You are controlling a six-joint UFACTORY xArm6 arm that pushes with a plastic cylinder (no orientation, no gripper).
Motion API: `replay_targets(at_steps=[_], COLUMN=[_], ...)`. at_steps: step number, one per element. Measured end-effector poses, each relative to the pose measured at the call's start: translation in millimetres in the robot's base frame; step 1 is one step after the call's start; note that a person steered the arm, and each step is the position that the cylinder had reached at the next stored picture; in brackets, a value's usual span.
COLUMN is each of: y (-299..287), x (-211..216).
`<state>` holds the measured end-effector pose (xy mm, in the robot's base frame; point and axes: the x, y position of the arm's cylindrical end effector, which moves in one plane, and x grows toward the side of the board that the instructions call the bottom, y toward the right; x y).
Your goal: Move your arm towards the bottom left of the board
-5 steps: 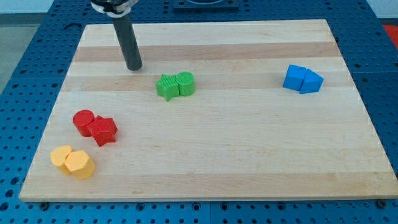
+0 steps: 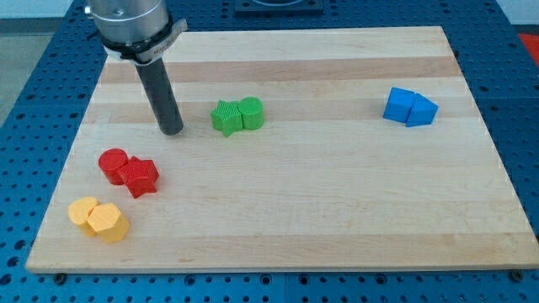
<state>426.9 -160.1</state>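
Observation:
My tip [image 2: 172,130] rests on the wooden board [image 2: 337,219], left of centre. It is just left of the green star [image 2: 225,117], with a small gap, and the green cylinder [image 2: 251,113] touches that star on its right. The red cylinder [image 2: 113,164] and red star [image 2: 141,177] lie below and left of the tip, touching each other. Two yellow blocks, a heart [image 2: 82,210] and a hexagon [image 2: 109,222], sit near the board's bottom left corner.
Two blue blocks, a cube [image 2: 397,104] and a triangular block [image 2: 421,110], sit touching at the view's right. Blue perforated table surface [image 2: 34,109] surrounds the board.
The rod has moved down the view and slightly left, from near the board's top towards the red blocks. No block has moved.

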Motion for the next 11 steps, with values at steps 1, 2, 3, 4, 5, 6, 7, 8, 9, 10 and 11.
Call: replay_targets(at_steps=[1, 2, 3, 4, 5, 6, 7, 8, 9, 10, 11], y=[12, 42, 69, 68, 59, 40, 26, -30, -100, -143, -143], x=[20, 47, 82, 122, 157, 182, 192, 191, 191, 189, 159])
